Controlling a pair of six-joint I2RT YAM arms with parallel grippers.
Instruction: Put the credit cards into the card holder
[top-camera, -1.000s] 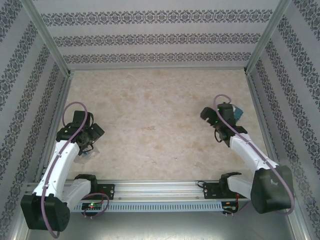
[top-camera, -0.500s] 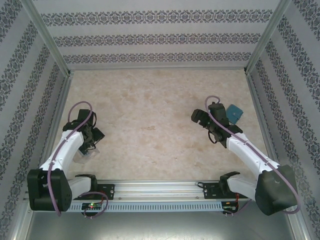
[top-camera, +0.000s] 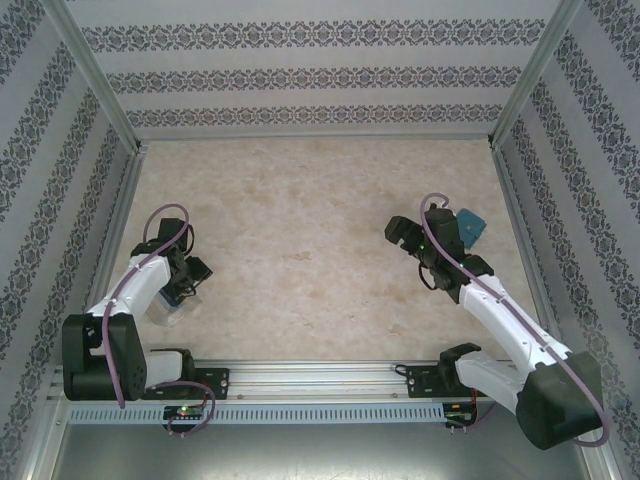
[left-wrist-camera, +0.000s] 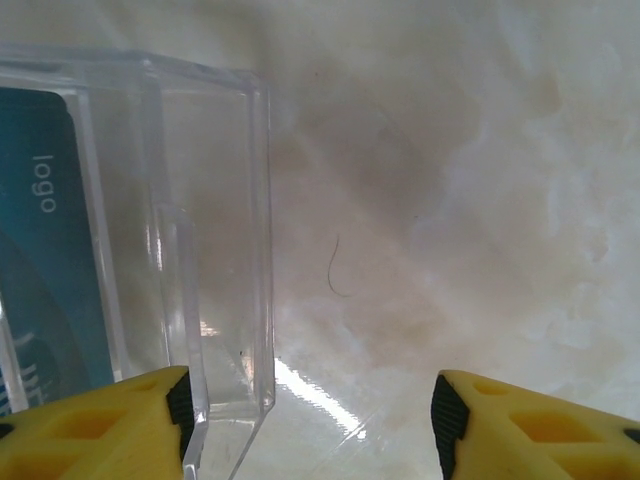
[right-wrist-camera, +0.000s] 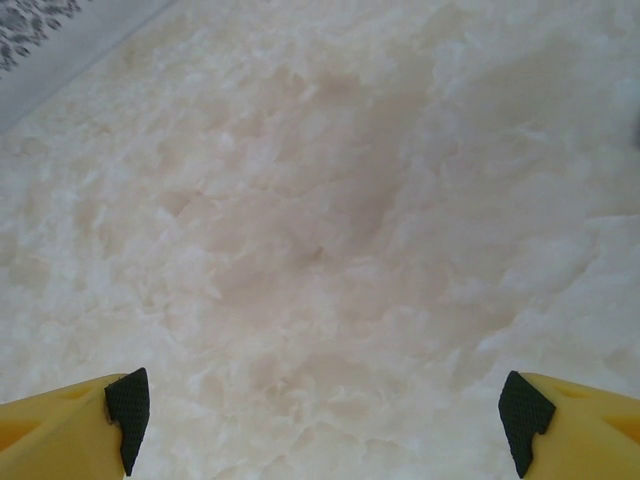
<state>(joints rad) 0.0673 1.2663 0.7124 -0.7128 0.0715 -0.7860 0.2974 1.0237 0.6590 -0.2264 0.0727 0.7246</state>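
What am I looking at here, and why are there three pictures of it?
A left arm and a right arm, both white robots, are bolted at the near edge of a table. One picture comes from a fixed camera above and behind them. The other two come from a small camera on each wrist, so the yellow prongs at the bottom are that arm's own tool. The left tool is open, with one corner of a clear plastic holder between its prongs. A teal card marked "logo" sits inside the holder. The right tool is wide open over bare tabletop and holds nothing. From above, a flat blue thing lies just beyond the right arm; I cannot tell what it is.
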